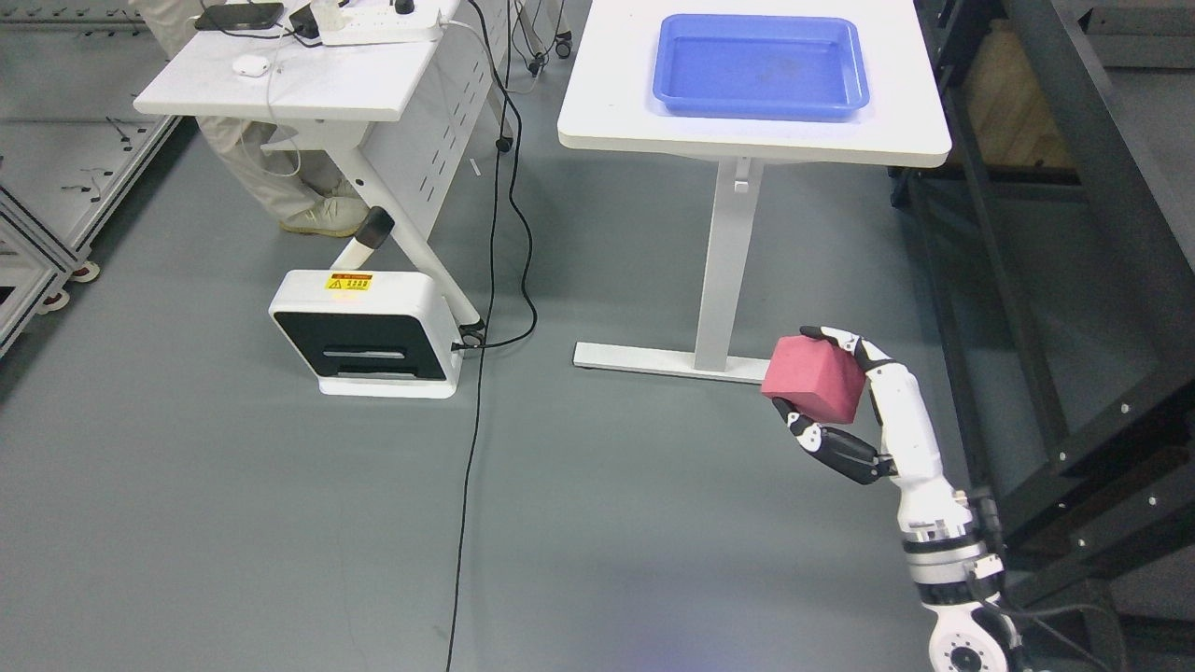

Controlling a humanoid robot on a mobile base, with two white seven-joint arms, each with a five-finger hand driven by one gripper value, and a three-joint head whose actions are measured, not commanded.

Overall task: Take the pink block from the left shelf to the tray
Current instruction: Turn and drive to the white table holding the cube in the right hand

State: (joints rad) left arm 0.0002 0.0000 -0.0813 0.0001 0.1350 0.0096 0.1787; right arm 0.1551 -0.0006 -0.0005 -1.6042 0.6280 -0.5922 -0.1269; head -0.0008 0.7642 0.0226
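With fingers (845, 341) clenched on the block (812, 379), low at near right over the floor, best to lift well clear of the counter (616, 93) edge before reaching far toward the tray (761, 101).

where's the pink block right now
In the head view the pink block is at lower right, gripped in the right hand above the floor, below the table holding the blue tray.
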